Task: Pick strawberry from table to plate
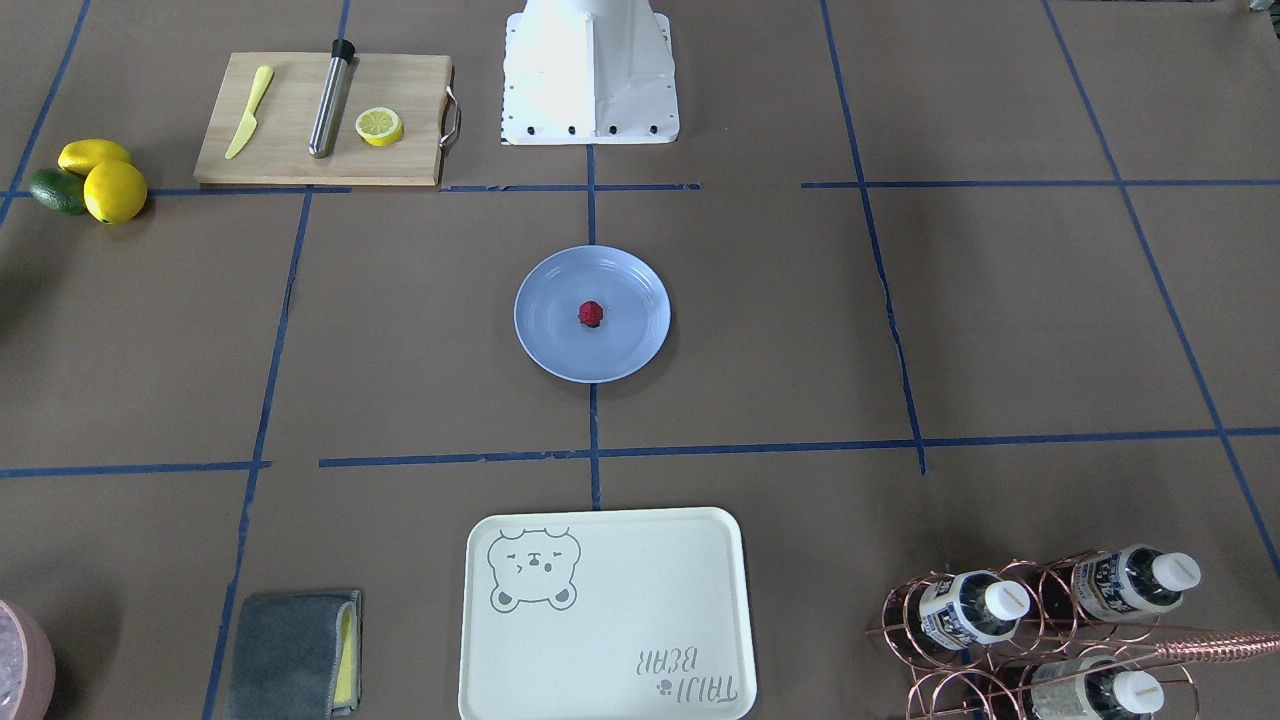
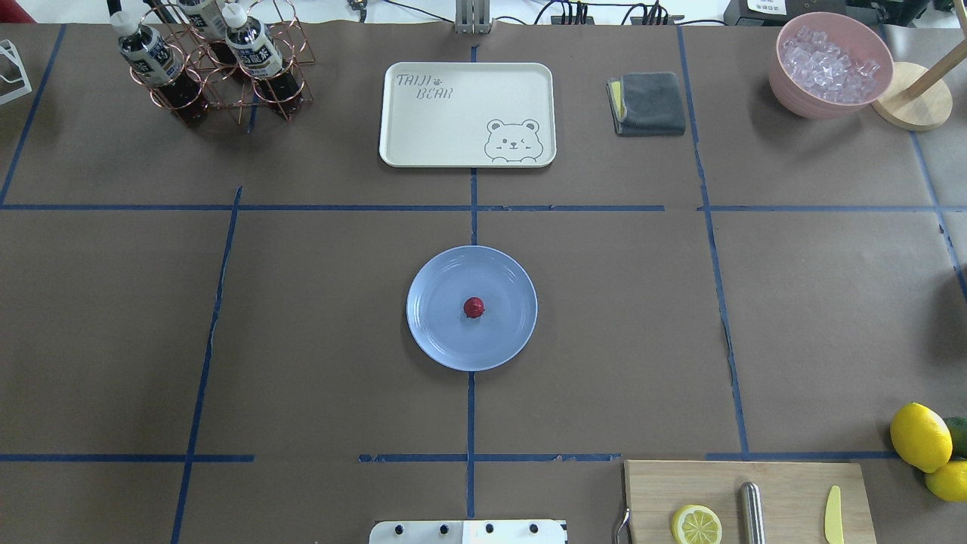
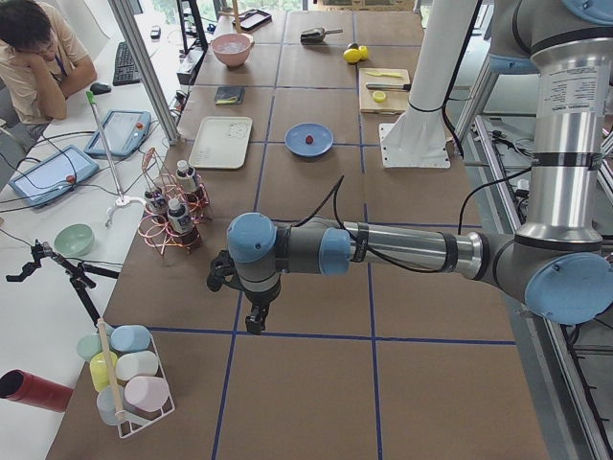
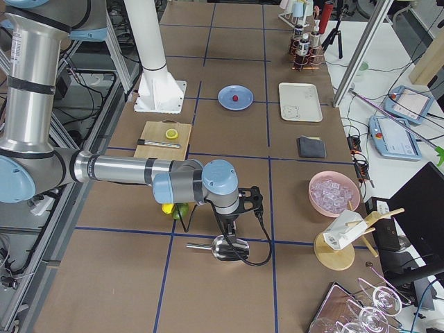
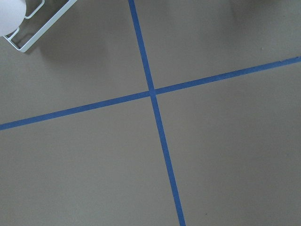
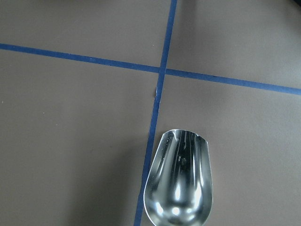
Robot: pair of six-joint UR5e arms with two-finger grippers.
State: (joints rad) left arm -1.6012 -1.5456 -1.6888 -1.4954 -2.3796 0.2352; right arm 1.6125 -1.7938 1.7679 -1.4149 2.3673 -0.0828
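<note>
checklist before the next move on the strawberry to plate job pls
1. Strawberry on the plate: ok, it lies near the plate's middle.
2. Plate flat on the table, apart from the tray: ok.
3. Space over the plate free of arms: ok, none shows in the overhead view.
4. Left gripper open or shut: cannot tell, seen only from the side.
5. Right gripper open or shut: cannot tell; it hangs just above a metal scoop.
</note>
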